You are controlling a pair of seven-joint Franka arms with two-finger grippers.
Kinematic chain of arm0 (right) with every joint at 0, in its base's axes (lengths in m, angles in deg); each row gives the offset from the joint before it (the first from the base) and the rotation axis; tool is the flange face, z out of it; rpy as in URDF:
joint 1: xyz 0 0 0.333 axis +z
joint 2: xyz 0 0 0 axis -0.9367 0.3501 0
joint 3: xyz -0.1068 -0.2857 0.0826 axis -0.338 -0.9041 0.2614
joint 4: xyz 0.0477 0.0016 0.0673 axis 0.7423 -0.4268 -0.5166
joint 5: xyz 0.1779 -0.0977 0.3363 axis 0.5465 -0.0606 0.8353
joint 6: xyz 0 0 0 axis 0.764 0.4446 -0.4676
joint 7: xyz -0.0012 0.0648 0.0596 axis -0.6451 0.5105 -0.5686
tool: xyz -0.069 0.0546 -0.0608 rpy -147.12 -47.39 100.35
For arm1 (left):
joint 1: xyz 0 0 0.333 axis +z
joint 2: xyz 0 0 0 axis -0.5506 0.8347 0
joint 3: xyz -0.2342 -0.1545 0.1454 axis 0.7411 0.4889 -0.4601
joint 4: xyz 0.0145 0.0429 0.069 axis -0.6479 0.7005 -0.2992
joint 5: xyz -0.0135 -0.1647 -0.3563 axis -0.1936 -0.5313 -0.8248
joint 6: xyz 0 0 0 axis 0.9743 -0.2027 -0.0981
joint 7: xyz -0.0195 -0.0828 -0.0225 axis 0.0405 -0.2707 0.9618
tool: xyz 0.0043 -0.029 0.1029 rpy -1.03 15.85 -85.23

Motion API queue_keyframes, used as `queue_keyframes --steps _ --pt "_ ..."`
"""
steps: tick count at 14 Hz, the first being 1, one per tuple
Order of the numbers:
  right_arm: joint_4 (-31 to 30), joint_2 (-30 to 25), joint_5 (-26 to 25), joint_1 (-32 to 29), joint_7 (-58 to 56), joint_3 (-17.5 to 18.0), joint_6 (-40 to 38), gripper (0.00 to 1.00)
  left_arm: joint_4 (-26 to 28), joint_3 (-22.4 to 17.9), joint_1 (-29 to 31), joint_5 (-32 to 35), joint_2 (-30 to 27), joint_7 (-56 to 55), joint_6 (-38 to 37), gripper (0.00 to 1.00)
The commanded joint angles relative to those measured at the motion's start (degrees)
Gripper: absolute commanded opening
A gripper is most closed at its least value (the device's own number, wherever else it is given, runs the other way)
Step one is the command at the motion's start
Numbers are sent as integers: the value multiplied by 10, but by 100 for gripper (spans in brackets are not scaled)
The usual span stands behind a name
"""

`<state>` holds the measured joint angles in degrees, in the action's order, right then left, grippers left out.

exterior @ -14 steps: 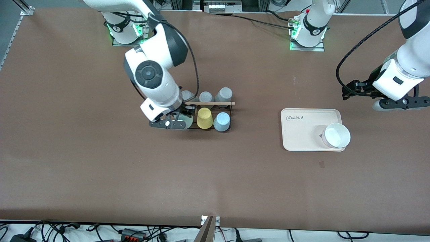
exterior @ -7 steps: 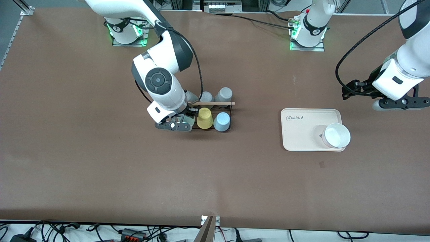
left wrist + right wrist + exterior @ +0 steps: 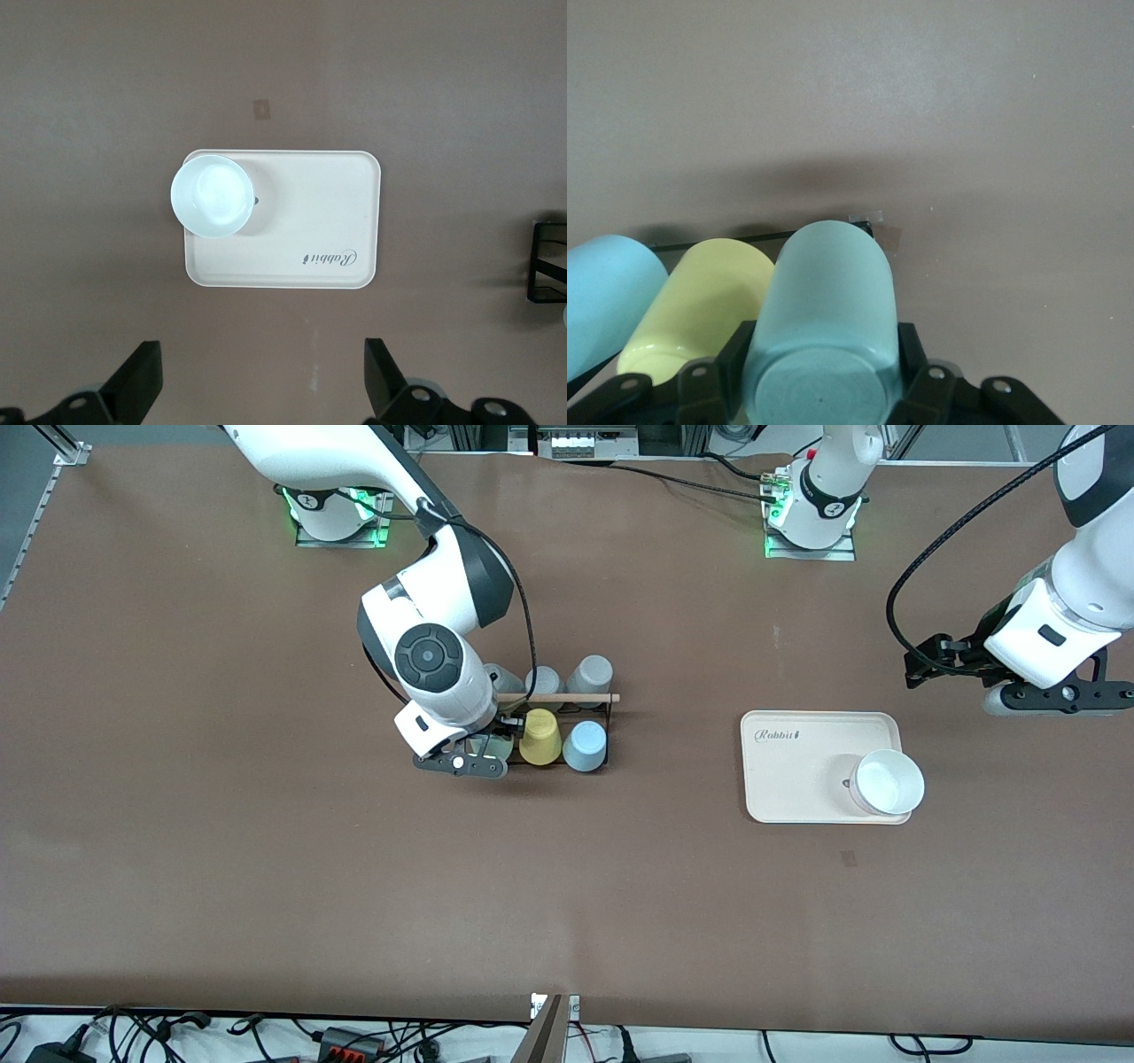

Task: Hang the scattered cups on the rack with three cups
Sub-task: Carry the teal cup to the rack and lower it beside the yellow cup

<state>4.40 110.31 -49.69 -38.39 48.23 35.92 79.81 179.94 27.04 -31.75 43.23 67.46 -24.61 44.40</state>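
Mint-green cup (image 3: 824,319) sits clamped in our right gripper (image 3: 483,751) at the rack (image 3: 567,698), beside the yellow tumbler (image 3: 539,736). Light blue cup (image 3: 585,746) looks hung already. Releasing remains, we judge. Left gripper (image 3: 259,385) waits spread open above the cream tray (image 3: 328,221).

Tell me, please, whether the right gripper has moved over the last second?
Yes. The right gripper, shut on the mint cup, has moved down into the rack, and now sits right beside the yellow cup.
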Motion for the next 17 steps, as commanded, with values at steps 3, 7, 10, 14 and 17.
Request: queue_keyframes --steps 3,7,10,14,17 --pt "21 24 1 4 10 -2 -4 19 -13 8 4 6 -8 6 -1 100" --pt "21 29 3 4 10 -1 -2 19 -15 7 8 6 -7 14 -1 100" --pt "21 29 18 4 10 -2 4 19 -13 6 12 5 -7 14 -1 100" --pt "20 35 19 4 10 -2 9 26 -12 7 13 6 -8 15 -1 100" --pt "23 29 19 3 14 -2 3 100 -12 7 13 6 -8 15 0 100"
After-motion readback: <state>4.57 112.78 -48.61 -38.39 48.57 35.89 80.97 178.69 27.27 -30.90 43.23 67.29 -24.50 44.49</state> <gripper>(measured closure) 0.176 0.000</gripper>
